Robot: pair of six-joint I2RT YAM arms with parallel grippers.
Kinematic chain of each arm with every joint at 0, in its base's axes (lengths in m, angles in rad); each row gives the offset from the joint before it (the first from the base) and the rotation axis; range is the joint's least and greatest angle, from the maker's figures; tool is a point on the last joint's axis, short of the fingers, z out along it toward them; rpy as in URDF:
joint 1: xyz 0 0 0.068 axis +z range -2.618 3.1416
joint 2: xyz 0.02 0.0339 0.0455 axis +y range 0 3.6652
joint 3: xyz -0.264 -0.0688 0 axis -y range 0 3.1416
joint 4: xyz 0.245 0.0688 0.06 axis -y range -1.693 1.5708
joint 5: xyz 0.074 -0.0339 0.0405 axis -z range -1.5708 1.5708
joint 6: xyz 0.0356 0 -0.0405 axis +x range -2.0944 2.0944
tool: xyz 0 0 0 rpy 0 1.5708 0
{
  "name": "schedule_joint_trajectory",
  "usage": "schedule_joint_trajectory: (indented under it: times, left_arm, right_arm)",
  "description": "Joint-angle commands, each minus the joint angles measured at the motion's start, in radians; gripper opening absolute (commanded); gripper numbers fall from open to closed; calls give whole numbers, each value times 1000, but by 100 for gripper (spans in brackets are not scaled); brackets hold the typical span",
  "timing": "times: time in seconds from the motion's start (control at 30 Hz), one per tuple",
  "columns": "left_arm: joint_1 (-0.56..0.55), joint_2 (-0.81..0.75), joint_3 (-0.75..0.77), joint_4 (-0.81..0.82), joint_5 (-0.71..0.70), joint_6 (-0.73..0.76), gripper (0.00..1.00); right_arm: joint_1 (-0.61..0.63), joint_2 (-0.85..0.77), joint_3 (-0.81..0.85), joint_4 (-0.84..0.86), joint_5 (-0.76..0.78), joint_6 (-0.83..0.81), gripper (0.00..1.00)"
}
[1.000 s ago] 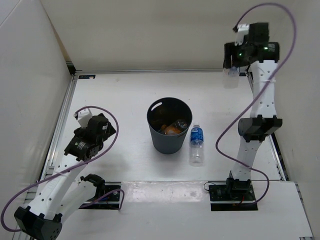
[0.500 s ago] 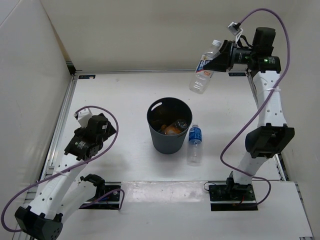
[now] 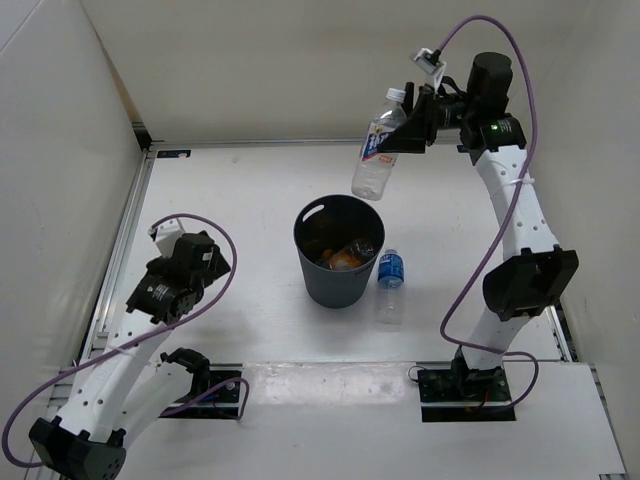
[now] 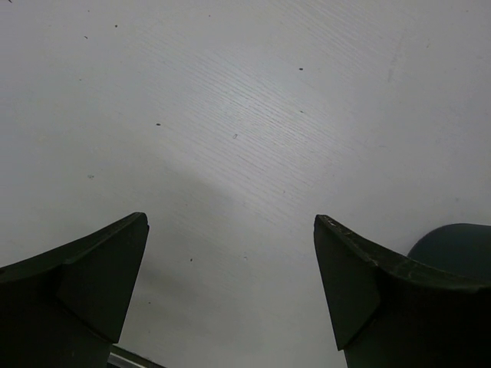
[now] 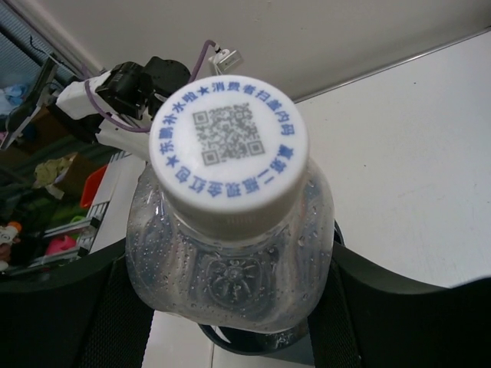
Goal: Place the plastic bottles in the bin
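My right gripper [image 3: 408, 135] is shut on the clear white-and-blue-labelled bottle [image 3: 377, 148] and holds it high in the air, behind and above the dark round bin [image 3: 318, 272]. In the right wrist view its white cap [image 5: 229, 143] fills the middle, the fingers [image 5: 383, 307] pressing both sides of the bottle, with the bin's rim [image 5: 253, 359] showing just below it. The orange bottle [image 3: 343, 260] lies inside the bin. The blue-labelled bottle [image 3: 391, 287] lies on the table against the bin's right side. My left gripper [image 4: 230, 287] is open and empty over bare table at the left.
White walls enclose the table on the left, back and right. The left arm [image 3: 170, 285] rests at the near left. A dark rounded edge [image 4: 453, 241] shows at the right of the left wrist view.
My right arm has swung left with the bottle, from the far right corner to above and behind the bin. The left arm has not moved.
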Motion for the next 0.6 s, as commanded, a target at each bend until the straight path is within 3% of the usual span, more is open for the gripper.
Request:
schedule_joint_trajectory:
  times: [0.0, 0.1, 0.13, 0.2, 0.33, 0.37, 0.43, 0.47, 0.53, 0.57]
  left_arm:
    - [12, -29, 31, -54, 2, 53, 99]
    - [21, -38, 37, -72, 5, 80, 99]
    - [25, -39, 37, -74, 7, 84, 99]
    - [32, -38, 39, -74, 14, 101, 99]
    - [54, -16, 40, -48, 42, 123, 99]
    - [60, -10, 37, -41, 47, 127, 99]
    - [69, 10, 39, -25, 67, 135, 99]
    - [71, 16, 39, -24, 73, 135, 99]
    - [83, 36, 40, -15, 91, 143, 99]
    - [84, 40, 48, -15, 94, 143, 99]
  right_arm:
    - [46, -35, 12, -61, 4, -95, 4]
    - [86, -24, 91, -315, 62, -388, 11]
    - [112, -22, 116, -579, 173, -563, 16]
    - [155, -4, 161, -766, 227, -817, 20]
    - [192, -5, 133, -803, 309, -876, 37]
    - [198, -8, 132, -801, 328, -875, 53]
    - [201, -16, 124, -793, 346, -886, 68]
    - [204, -18, 121, -795, 340, -898, 80]
    - [202, -24, 115, -792, 331, -903, 90]
    - [193, -25, 116, -793, 293, -901, 90]
